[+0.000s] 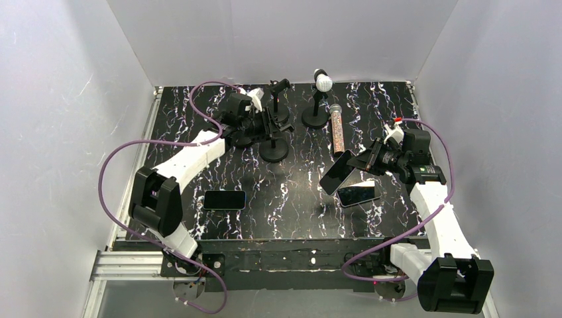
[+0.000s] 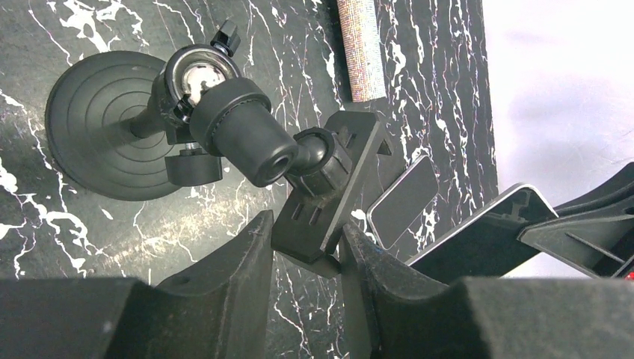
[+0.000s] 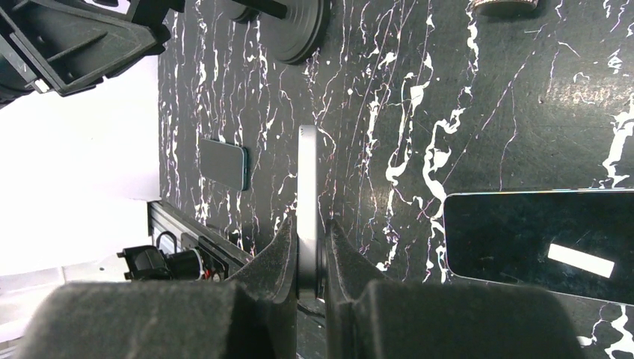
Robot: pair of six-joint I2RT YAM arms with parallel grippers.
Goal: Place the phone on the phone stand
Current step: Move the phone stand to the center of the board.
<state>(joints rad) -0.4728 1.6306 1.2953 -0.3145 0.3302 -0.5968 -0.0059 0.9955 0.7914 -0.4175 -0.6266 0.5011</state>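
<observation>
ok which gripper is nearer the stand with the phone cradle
Left. The left gripper straddles the cradle, fingers on either side; the right gripper, shut on a phone, is apart, off to its right.

Overhead, two wrist close-ups; phone (image 1: 335, 173) shared.

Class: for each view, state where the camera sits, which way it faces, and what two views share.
Top external: above, behind both arms, facing down at the table; both show.
Left wrist: on left end effector, facing the phone stand; own fingers show.
Right wrist: on right end effector, facing along the held phone; own fingers show.
Shared: held phone, both wrist views.
</observation>
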